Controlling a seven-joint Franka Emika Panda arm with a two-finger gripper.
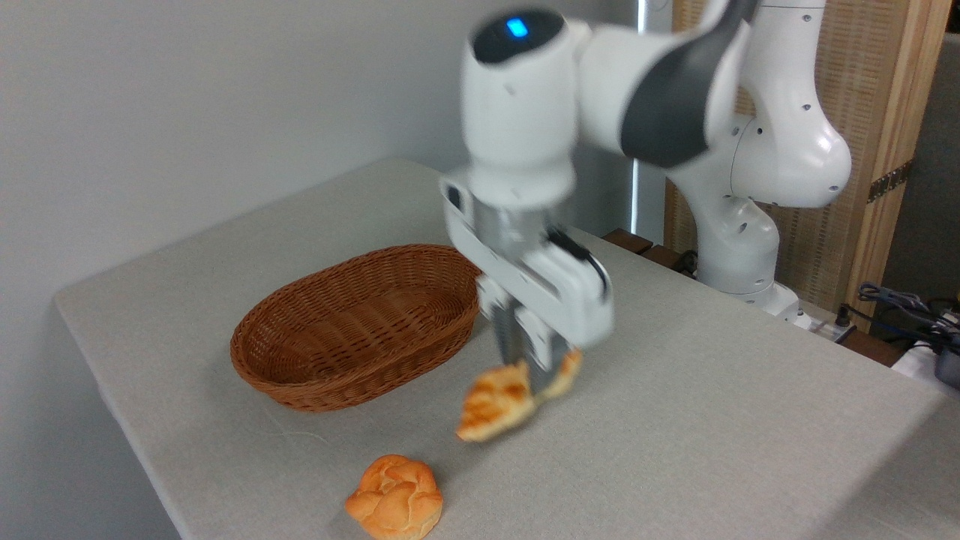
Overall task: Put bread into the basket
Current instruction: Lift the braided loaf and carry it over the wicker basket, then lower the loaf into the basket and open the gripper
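The bread (499, 401), a braided golden-brown loaf, hangs tilted just above the table, its left end lower. My gripper (534, 360) is shut on its middle, and the fingers (517, 341) hide part of the loaf. The arm and loaf look blurred with motion. The basket (360, 360), an oval brown wicker one, stands on the table to the left of the gripper, with nothing visible inside it. The loaf is outside the basket, to the right of its near right rim.
A small round knotted orange bun (395, 498) lies near the table's front edge, below and left of the loaf. The grey table (712, 420) stretches to the right. The robot base (739, 255) and cables (900, 307) stand at the back right.
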